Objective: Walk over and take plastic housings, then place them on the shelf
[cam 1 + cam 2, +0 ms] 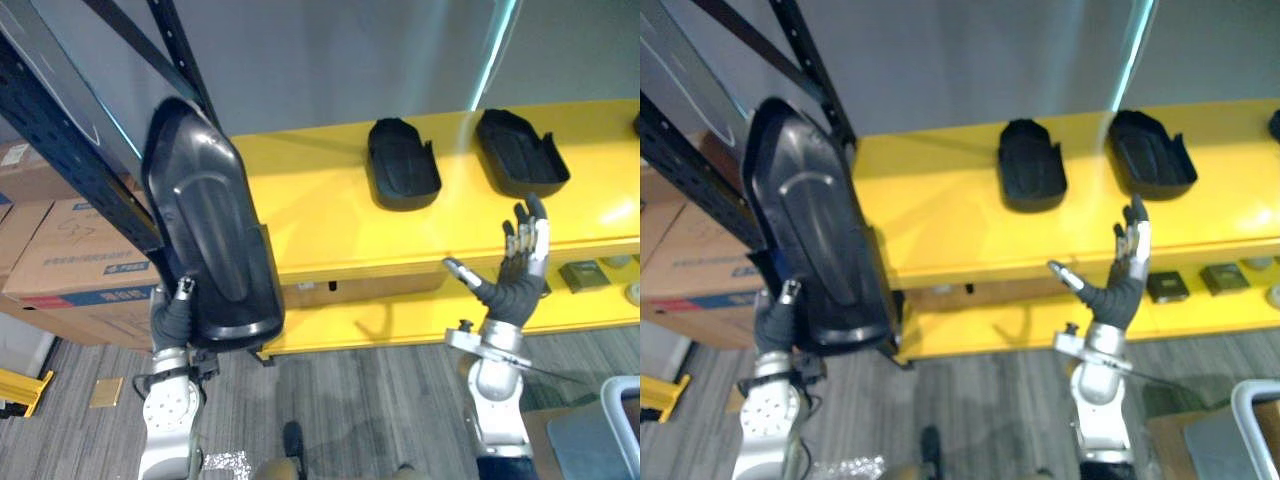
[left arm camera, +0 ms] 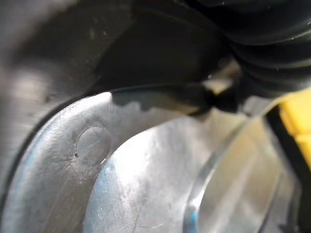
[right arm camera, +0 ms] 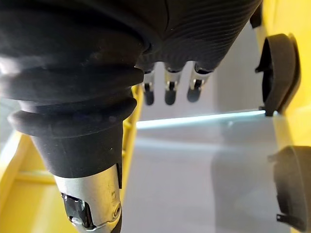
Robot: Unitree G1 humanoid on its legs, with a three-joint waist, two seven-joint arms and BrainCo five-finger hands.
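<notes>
I read left hand [image 1: 177,312] gripping big housing [image 1: 210,240], right hand [image 1: 520,278] slack, fingers straight, near yellow shelf [image 1: 320,215], two smaller housings [image 1: 402,165] on it

This looks like a warehouse or factory storeroom. Dark blue perforated steel rack uprights [image 1: 60,150] stand beside a long yellow shelf [image 1: 330,210], stacked cardboard boxes [image 1: 70,250] with printed labels sit under the rack, and identical black plastic housings [image 1: 402,163] lie in a row on the shelf above a grey plank floor [image 1: 370,400].
</notes>
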